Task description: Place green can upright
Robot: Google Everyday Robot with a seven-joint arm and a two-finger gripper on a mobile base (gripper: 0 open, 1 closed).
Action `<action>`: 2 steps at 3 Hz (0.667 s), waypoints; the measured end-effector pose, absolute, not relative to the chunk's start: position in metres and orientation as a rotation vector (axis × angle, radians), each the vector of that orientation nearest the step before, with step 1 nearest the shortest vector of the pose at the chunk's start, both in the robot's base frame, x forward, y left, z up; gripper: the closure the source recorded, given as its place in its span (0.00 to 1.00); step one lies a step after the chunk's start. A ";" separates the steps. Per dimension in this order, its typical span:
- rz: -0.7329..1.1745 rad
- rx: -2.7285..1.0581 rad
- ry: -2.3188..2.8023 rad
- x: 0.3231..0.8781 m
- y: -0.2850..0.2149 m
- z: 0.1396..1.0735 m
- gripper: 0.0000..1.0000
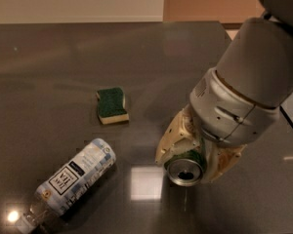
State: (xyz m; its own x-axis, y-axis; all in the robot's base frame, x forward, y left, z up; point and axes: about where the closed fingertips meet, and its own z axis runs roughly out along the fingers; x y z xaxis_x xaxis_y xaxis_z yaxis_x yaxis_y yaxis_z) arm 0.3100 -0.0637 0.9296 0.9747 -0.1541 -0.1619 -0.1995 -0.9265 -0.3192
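The gripper (pixel 187 165) sits at the lower right of the dark glossy table (pixel 53 57), under the bulky grey wrist of the arm (pixel 244 101). Its two cream-coloured fingers (pixel 172 141) are closed part-way around the green can (pixel 185 171), one on the left side of the can and the other on its right, so the can is clamped between them. Only a strip of the can's dark green wall shows between the fingers. Its round silver end, with a dark opening in it, faces toward the camera and slightly down-left. It cannot be told whether the can touches the tabletop or hangs just over it.

To the left of the gripper, well apart from it, a clear bottle with a white-and-blue label (pixel 74 177) lies on its side, slanted, with its neck toward the lower left corner. A yellow sponge with a green top (pixel 111 105) lies flat farther back, between the bottle and the far edge and apart from both bottle and gripper. A bright square reflection (pixel 146 183) lies on the table just left of the can. Nothing stands between the can and the table around it
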 end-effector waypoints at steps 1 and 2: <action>0.175 -2.722 0.428 0.318 -0.061 0.936 1.00; 0.158 -2.720 0.425 0.319 -0.059 0.939 1.00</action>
State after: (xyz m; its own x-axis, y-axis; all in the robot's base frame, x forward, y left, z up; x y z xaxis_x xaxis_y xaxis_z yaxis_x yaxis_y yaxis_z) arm 0.3186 -0.0594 0.9385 0.9479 -0.2713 -0.1670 -0.3143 -0.8812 -0.3530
